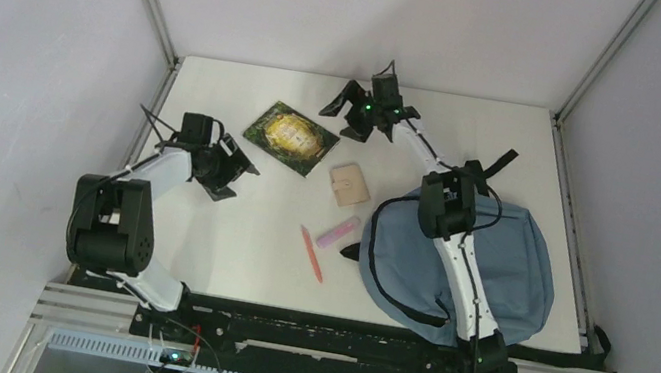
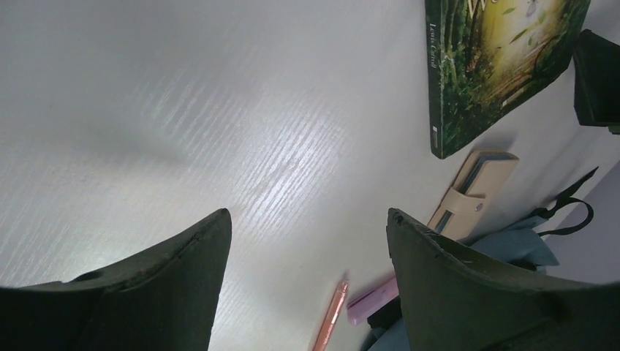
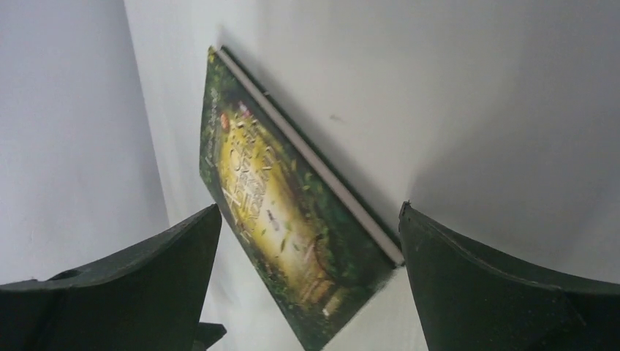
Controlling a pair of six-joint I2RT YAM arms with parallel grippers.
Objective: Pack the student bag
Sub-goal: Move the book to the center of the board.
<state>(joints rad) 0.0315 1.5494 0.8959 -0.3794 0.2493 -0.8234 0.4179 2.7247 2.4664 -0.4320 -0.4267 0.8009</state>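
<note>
Bags: one student bag (image 1: 525, 270), soft blue fabric, rounded.
Books: one book (image 1: 292, 138), glossy green rectangle.
Hands: left hand (image 2: 308, 219), right hand (image 3: 310, 212), both wide, empty.

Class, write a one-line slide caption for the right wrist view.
Open right claw frames a green-and-gold paperback book lying on the white table.

My jaws stand wide apart over the white worktop (image 2: 183, 110).
Past them at upper right lies a green book (image 2: 497, 58), a beige case (image 2: 468, 194) just below it; a pink pen (image 2: 330, 314) and pink block (image 2: 369, 298) sit near the dusty-blue student bag (image 2: 512, 245).
</note>
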